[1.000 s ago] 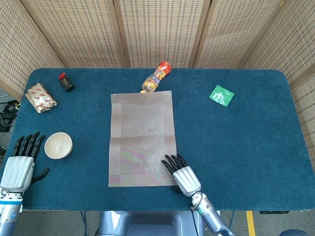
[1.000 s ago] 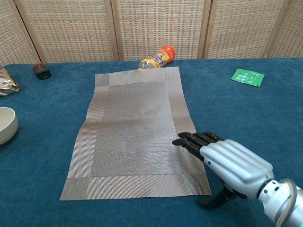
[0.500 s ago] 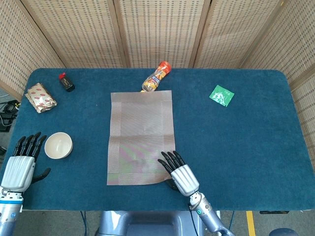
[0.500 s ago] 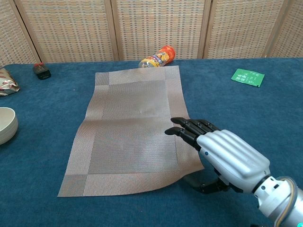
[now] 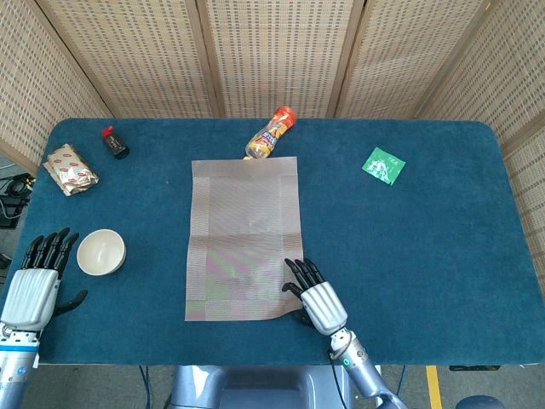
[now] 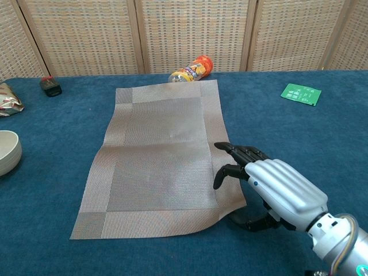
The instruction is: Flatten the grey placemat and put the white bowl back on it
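Note:
The grey placemat lies lengthwise in the middle of the blue table, with its near right corner raised a little off the cloth. My right hand is at that corner, index finger curled down over the mat's top and the thumb under its edge, not yet pinching it. The white bowl stands upright on the bare table to the left of the mat. My left hand hovers just left of the bowl with its fingers stretched out, holding nothing; the chest view does not show it.
A plastic bottle with an orange cap lies touching the mat's far edge. A green packet lies far right. A small black item and a wrapped snack sit far left.
My right hand slid left along the mat's near right corner, its thumb went under the edge and its index finger curled down. The corner lifted and the mat shifted slightly left. Left hand and bowl unmoved.

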